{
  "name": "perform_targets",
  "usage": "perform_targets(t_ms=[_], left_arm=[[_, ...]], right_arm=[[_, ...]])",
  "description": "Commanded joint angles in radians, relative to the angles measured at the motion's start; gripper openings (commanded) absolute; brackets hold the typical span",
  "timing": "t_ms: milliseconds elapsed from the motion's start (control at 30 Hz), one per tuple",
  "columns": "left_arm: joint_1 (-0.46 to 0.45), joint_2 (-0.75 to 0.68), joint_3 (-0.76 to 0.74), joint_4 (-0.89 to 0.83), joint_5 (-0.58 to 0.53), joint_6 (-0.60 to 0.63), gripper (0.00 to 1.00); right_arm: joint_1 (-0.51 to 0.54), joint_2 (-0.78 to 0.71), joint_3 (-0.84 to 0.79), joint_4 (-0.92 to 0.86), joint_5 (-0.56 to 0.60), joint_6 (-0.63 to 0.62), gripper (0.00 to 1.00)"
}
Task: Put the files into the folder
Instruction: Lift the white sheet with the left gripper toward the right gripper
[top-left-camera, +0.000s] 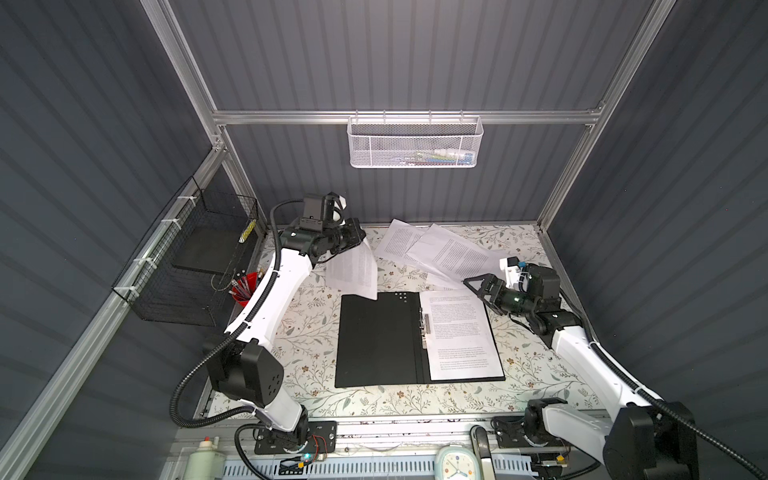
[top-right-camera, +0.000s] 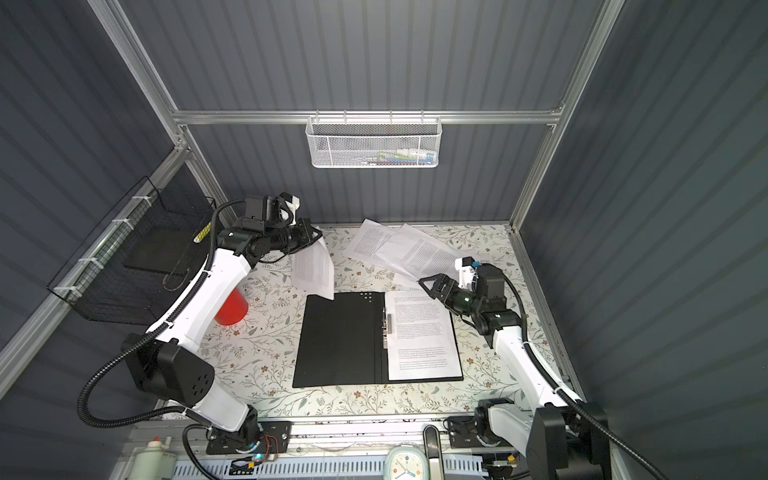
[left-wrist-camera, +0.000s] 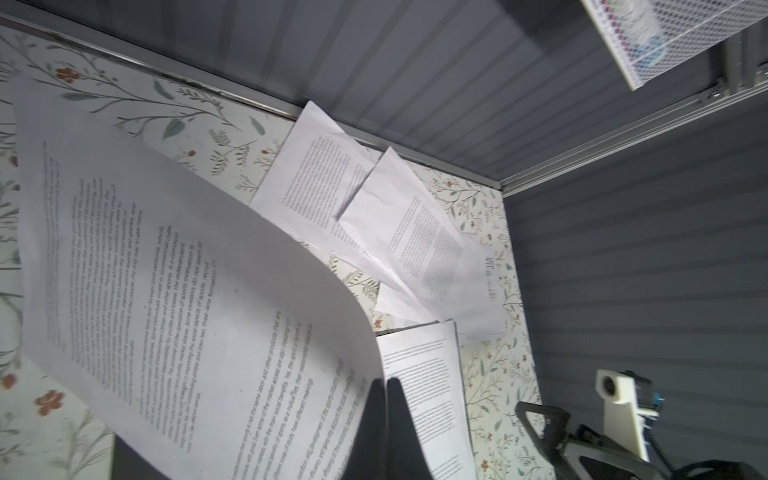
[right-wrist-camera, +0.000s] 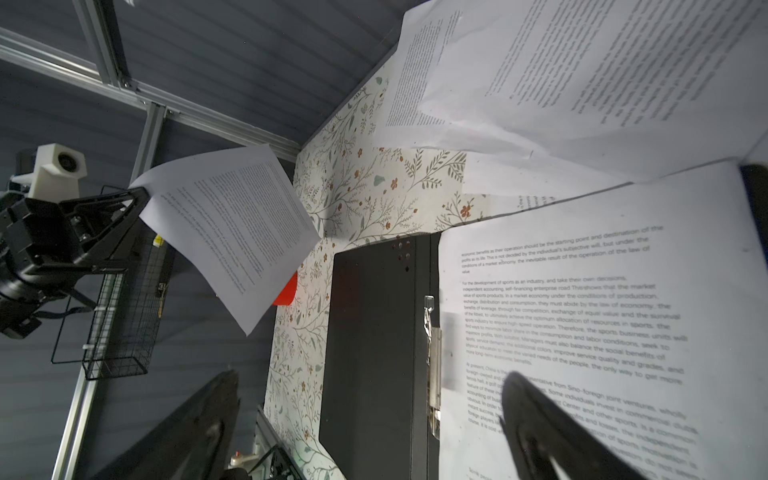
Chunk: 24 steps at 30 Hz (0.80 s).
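Note:
The folder lies open in the middle of the table, black inside up, with a metal clip on its spine. One printed sheet rests on its right half. My left gripper is shut on the corner of another sheet, which hangs curled in the air above the folder's far left corner; the left wrist view shows the closed tips pinching that sheet. Overlapping loose files lie at the back of the table. My right gripper hovers open and empty over the folder's far right corner.
A black wire basket hangs on the left wall. A red cup of pens stands beside the left arm. A white mesh basket hangs on the back rail. A clock and a bottle stand at the front edge.

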Motion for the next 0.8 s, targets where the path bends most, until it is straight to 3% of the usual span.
perform_targets(t_ms=[0,300,433,767], left_arm=[[-0.077,0.06,0.063,0.138,0.026,-0.131,0.0],[-0.326,0.297,0.306,0.289,0.026,-0.291,0.0],[-0.37,0.347,0.378,0.363,0.088,-0.369,0.0],[-0.374,0.168,0.14,0.573,0.047,-0.523,0.0]], right_arm=[[0.004,0.038,-0.015,0.068,0.043,0.101,0.99],[0.002,0.133,-0.045,0.263,0.026,0.3,0.99],[-0.003,0.174,-0.064,0.371,0.032,0.392,0.99],[-0.002,0.327,-0.097,0.768,0.055,0.642,0.99]])
